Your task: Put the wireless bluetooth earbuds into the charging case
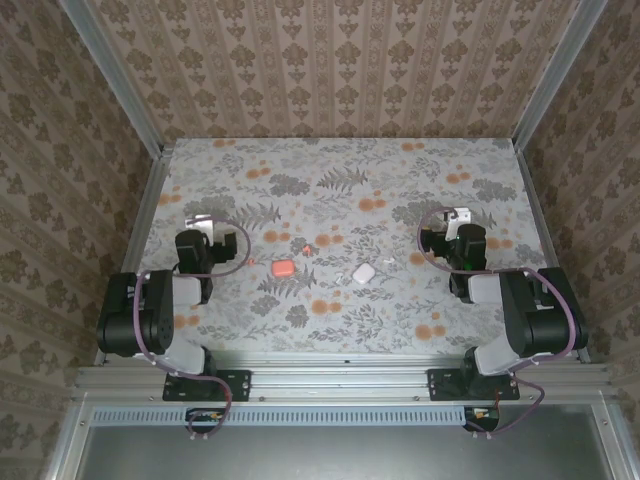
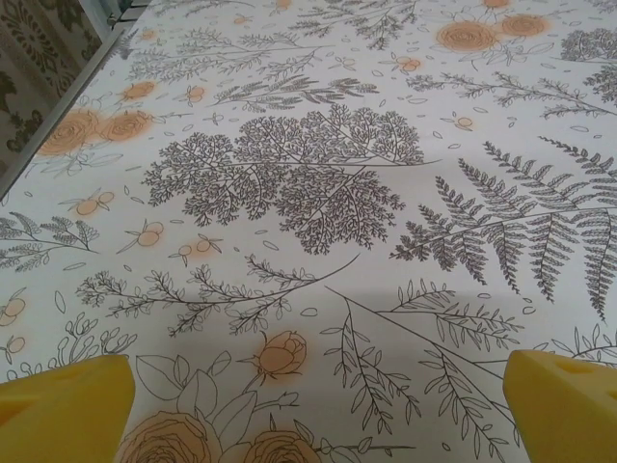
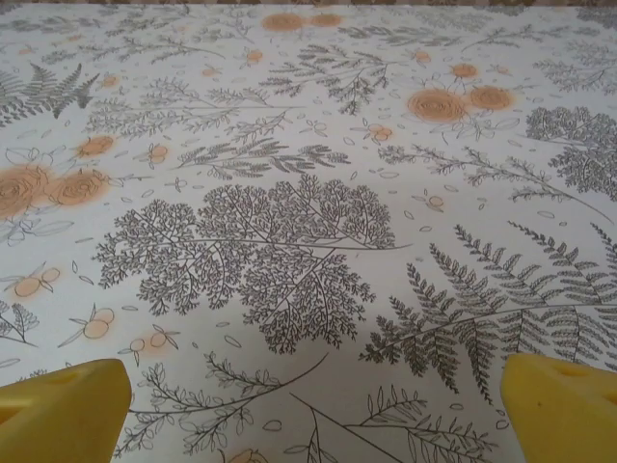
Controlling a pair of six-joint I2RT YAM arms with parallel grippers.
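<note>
The left gripper [image 2: 313, 405] and the right gripper [image 3: 313, 410] are released and empty; a rounded coral-pink plastic case [image 1: 282, 268] lies between them.

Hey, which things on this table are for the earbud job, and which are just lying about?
For the job: coral-pink case; white case; white earbud left of it; pink earbuds on either side of the coral-pink case.
Just there: flowered table cover; patterned walls.

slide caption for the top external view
left gripper and right gripper open, flanking coral-pink case and white case on floral table
</note>
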